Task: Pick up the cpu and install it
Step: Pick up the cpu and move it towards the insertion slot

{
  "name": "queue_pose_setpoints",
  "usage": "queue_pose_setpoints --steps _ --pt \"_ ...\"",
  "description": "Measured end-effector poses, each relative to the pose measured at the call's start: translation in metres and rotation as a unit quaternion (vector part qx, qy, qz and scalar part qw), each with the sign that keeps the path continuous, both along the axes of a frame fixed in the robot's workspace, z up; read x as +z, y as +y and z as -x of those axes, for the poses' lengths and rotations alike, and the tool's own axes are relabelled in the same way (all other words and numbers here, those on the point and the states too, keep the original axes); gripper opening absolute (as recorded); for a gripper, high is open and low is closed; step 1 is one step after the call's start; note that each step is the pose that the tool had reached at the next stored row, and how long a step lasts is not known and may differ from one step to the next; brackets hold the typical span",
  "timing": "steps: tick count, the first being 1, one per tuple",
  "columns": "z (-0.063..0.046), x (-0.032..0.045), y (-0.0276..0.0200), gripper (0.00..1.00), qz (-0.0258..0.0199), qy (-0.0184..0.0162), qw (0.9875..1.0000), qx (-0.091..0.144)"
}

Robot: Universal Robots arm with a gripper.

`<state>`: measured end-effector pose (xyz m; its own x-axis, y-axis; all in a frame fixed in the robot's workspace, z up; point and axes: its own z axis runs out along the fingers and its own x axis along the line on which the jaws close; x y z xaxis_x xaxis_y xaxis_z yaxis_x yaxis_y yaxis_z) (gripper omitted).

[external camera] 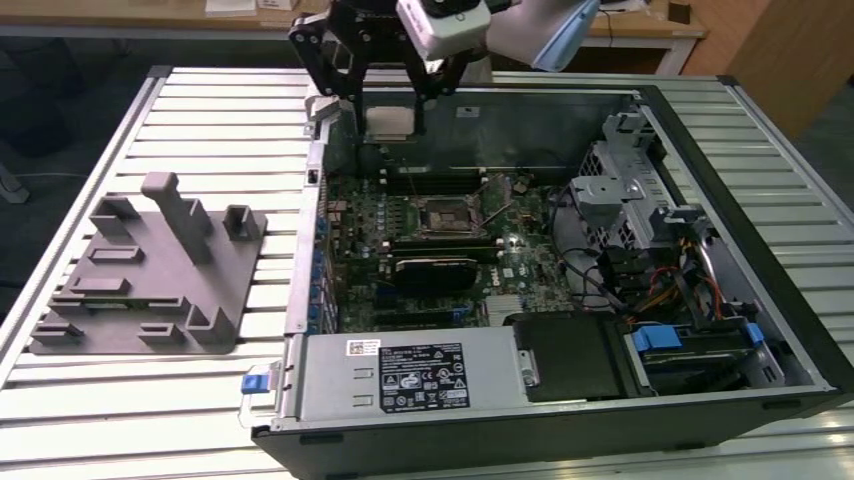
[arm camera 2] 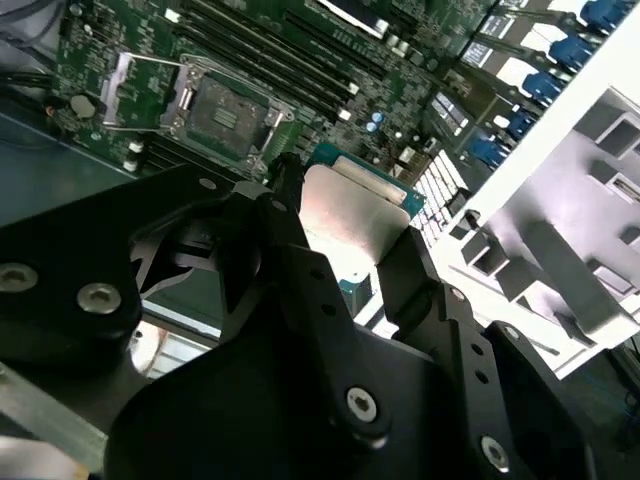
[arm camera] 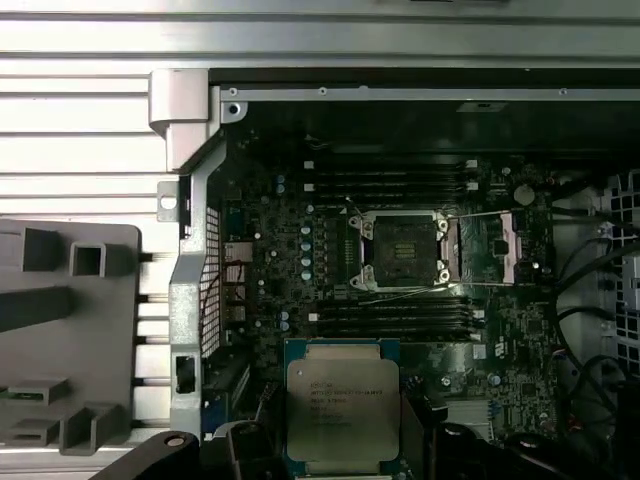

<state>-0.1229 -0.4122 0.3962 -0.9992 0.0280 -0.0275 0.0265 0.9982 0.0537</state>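
The end effector (arm camera 2: 345,235) pinched the cpu (arm camera: 343,410) by 2 edges, clear of the socket (arm camera: 403,247); misalignment there risked bent pins.

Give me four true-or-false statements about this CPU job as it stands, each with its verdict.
1. The gripper is clamped on the cpu. True.
2. The cpu is seated in the socket. False: the socket is empty, and the cpu is held in the air above the computer case.
3. The grey tray lies outside the computer case, on the exterior view's left. True.
4. The computer case has its side panel on. False: it lies open, with the green motherboard exposed.
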Motion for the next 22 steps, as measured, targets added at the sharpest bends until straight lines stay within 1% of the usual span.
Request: queue_pose_setpoints --steps 5,7,14,17,22 --pt "-0.016 -0.0001 0.0 0.55 0.0 0.0 1.0 0.0" --pt "-0.02 -0.0001 0.0 0.55 0.0 0.0 1.0 0.0" --pt "-0.022 -0.0008 0.0001 0.55 -0.0001 -0.0001 1.0 0.0" --pt "-0.022 -0.0048 0.0 0.55 0.0 0.0 1.0 0.0" --pt "-0.025 -0.0138 0.0 0.55 0.0 0.0 1.0 0.0"
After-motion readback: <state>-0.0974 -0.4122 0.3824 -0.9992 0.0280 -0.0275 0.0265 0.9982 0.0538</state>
